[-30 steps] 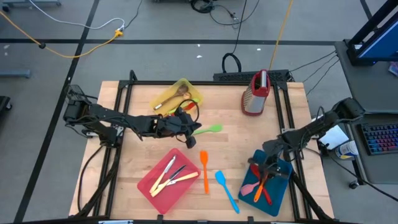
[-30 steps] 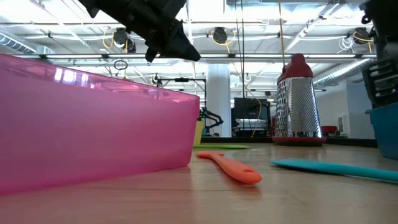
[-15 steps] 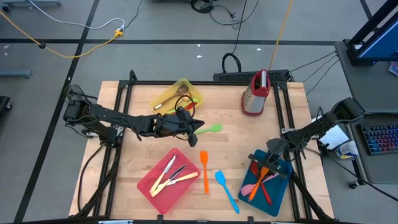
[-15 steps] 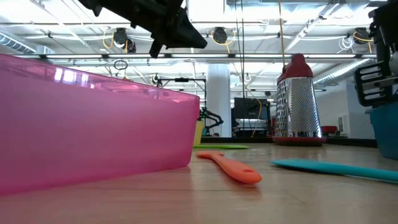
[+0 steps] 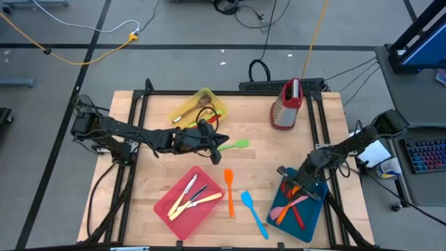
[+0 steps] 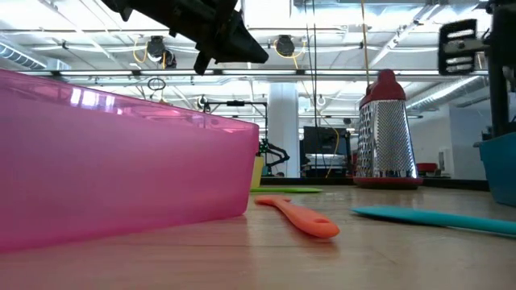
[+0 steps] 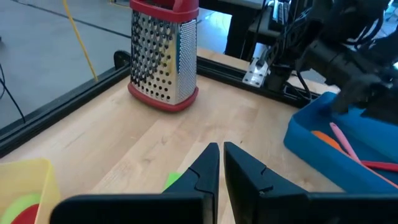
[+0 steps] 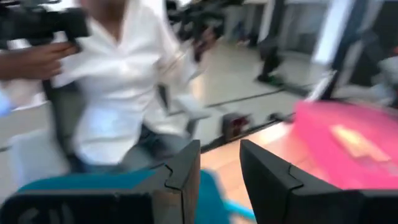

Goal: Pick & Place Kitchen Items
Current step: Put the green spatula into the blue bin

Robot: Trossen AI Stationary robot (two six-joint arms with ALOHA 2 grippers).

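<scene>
My left gripper [image 5: 223, 141] hangs shut above the table's middle, holding nothing. Its tips are just short of a green spatula [image 5: 240, 145] that lies flat on the wood. My right gripper [image 5: 284, 173] stands open and level over the far left corner of the blue tray [image 5: 311, 222], with nothing between its fingers [image 8: 186, 168]. Orange, pink and red utensils [image 5: 291, 207] lie in that tray. An orange spatula [image 5: 228, 189] and a blue spatula [image 5: 254, 214] lie on the table between the trays.
A pink-red tray [image 5: 169, 213] with pale-handled cutlery sits at the near middle. A yellow tray [image 5: 217, 100] with wooden spoons is at the far side. A metal grater [image 5: 286, 106] stands at the far right. A person in a white shirt [image 8: 124, 81] is beyond the table.
My right gripper has opened, risen out of the blue tray and tipped up to level; the orange utensil it was over now lies in the tray. My left gripper's tip has tilted slightly upward in place.
</scene>
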